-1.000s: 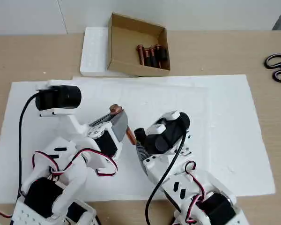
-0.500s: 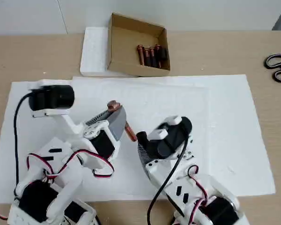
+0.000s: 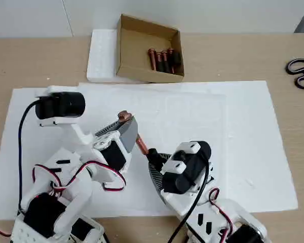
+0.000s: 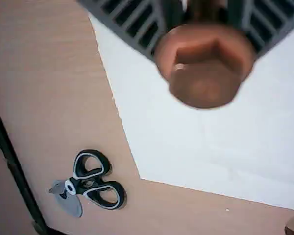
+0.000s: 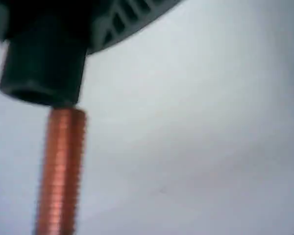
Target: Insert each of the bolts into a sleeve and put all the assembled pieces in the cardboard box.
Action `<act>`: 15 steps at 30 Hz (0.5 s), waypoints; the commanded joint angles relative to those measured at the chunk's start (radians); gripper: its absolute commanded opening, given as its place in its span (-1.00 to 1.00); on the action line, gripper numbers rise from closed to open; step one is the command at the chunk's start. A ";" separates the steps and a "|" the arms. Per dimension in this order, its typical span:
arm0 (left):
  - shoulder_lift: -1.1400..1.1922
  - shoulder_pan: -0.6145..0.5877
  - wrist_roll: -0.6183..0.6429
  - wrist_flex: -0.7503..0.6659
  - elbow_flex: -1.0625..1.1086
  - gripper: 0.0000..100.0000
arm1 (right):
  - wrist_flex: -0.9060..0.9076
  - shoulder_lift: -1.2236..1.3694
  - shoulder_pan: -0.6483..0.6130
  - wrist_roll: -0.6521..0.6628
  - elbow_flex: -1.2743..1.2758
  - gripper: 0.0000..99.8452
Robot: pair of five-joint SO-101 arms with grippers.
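At the near side of the bench [image 3: 40, 61], over a white sheet [image 3: 233, 131], the left hand [image 3: 126, 126] pinches a copper bolt [image 3: 140, 144] near its head. The right hand [image 3: 154, 158] is clamped on a black sleeve [image 3: 153, 152], and the bolt's threaded tip meets the sleeve's open end. Farther back, the cardboard box [image 3: 148, 75] rests on a white foam block [image 3: 101, 55] with several assembled pieces [image 3: 163, 59] lying together in one corner, and scissors [image 3: 300, 72] lie on bare bench, well apart.
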 commanded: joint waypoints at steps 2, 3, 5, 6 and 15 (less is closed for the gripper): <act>-0.012 0.006 0.003 -0.008 0.004 -0.99 | -0.010 -0.007 -0.016 0.014 -0.005 -1.00; -0.012 0.008 0.003 -0.009 0.013 -0.99 | -0.010 -0.007 -0.031 0.015 -0.005 -1.00; -0.014 0.023 0.003 -0.028 0.035 -0.99 | -0.010 -0.007 -0.064 0.014 -0.005 -1.00; -0.015 0.032 0.003 -0.040 0.047 -0.99 | -0.010 -0.007 -0.079 0.014 -0.005 -1.00; -0.014 0.071 0.003 -0.080 0.074 -0.99 | -0.022 -0.008 -0.082 0.037 -0.005 -1.00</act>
